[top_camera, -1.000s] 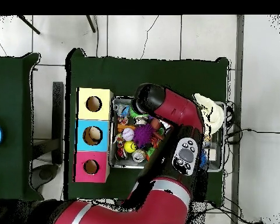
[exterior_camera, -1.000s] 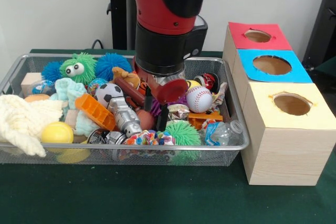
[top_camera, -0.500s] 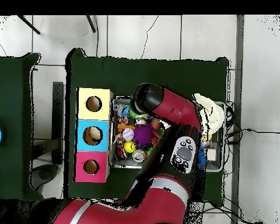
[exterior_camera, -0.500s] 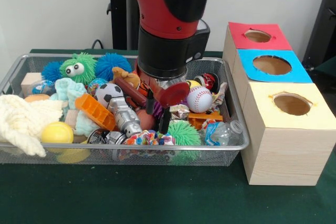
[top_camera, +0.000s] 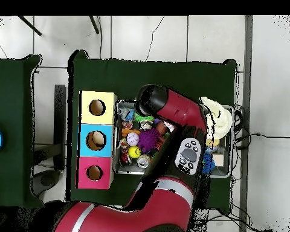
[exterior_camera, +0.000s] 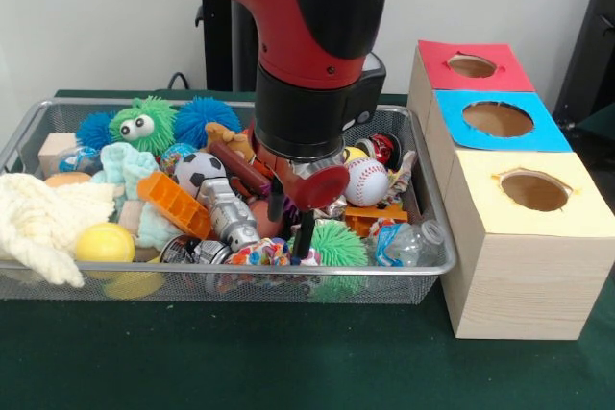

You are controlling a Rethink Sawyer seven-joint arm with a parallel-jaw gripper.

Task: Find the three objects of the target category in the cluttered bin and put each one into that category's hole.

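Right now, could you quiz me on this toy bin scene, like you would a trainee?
1. True or false: the gripper is above the toys in the bin.
2. Which box is nearest the camera in the front view? A) the red box B) the blue box C) the yellow box
3. Fill in: the baseball lies in the end of the bin nearer the ____.

Key: 1 true; 2 C; 3 boxes.
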